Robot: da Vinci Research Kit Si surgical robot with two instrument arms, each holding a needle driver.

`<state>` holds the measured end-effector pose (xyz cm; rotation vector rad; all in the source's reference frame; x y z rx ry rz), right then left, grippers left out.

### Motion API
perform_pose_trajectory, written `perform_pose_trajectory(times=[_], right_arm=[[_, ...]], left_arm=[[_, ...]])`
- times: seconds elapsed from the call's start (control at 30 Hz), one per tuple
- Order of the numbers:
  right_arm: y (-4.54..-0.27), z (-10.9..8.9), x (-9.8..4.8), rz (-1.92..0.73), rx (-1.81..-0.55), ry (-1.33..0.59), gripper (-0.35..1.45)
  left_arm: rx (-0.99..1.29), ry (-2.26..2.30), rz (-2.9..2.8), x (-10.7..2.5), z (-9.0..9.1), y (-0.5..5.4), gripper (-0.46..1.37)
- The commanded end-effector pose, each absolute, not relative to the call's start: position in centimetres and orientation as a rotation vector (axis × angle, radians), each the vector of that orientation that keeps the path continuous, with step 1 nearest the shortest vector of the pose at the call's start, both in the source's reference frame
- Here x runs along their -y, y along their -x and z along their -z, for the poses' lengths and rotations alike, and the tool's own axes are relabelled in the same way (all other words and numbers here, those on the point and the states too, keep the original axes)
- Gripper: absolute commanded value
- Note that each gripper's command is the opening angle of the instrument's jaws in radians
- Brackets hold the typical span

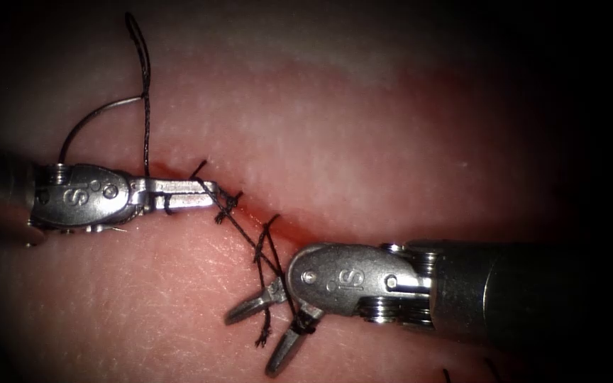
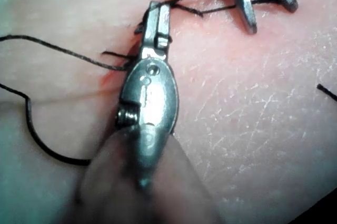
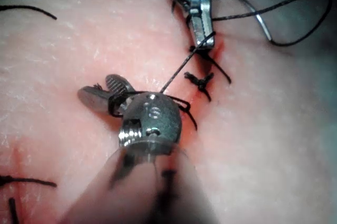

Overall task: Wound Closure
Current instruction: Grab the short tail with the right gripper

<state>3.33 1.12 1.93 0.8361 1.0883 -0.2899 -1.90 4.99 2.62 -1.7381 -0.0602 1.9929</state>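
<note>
My left gripper (image 1: 213,191) lies along the cut (image 1: 299,230), shut on the thread (image 1: 246,234) beside a knot (image 1: 225,206); its tip (image 3: 204,42) shows the same grip. From there the thread runs taut down to my right gripper (image 1: 250,345), whose jaws stand open on the near side of the cut with thread looped round their base (image 1: 299,323). A frayed thread end (image 1: 264,337) hangs between those jaws. The curved needle (image 1: 94,113) lies free on the tissue (image 1: 391,142) behind the left tool, held by neither tool and not in the tissue.
A long loop of thread (image 1: 137,42) rises from the needle's tail at the back left. Red fluid (image 1: 289,228) marks the cut. Short cut thread ends (image 3: 26,182) lie on the tissue near the right tool's shaft (image 1: 519,291).
</note>
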Motion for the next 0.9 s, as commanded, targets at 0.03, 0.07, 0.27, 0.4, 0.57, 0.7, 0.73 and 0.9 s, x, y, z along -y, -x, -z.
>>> perform_pose_trajectory(times=[0.03,0.07,0.27,0.4,0.57,0.7,0.73,0.9], right_arm=[[-3.33,-1.94,-1.14,0.295,-1.094,-0.849,-0.35],[-3.34,-1.95,-1.17,0.301,-1.096,-0.853,-0.35],[-3.39,-1.97,-1.27,0.312,-1.101,-0.866,-0.35],[-3.44,-1.96,-1.28,0.310,-1.101,-0.867,-0.35],[-3.44,-1.98,-1.31,0.305,-1.099,-0.871,-0.35],[-3.45,-1.99,-1.34,0.304,-1.099,-0.872,-0.35],[-3.45,-1.98,-1.34,0.304,-1.099,-0.873,-0.35],[-3.46,-1.96,-1.38,0.301,-1.099,-0.877,-0.35]], left_arm=[[0.066,1.743,-1.996,-4.98,-2.63,1.91,-0.35],[0.070,1.741,-1.992,-4.98,-2.63,1.91,-0.35],[0.070,1.742,-1.992,-4.97,-2.63,1.91,-0.35],[0.070,1.742,-1.992,-4.97,-2.63,1.91,-0.35],[0.071,1.745,-1.992,-4.97,-2.63,1.91,-0.35],[0.071,1.745,-1.992,-4.97,-2.63,1.91,-0.35],[0.071,1.745,-1.992,-4.97,-2.63,1.91,-0.35],[0.071,1.745,-1.992,-4.97,-2.64,1.91,-0.35]])
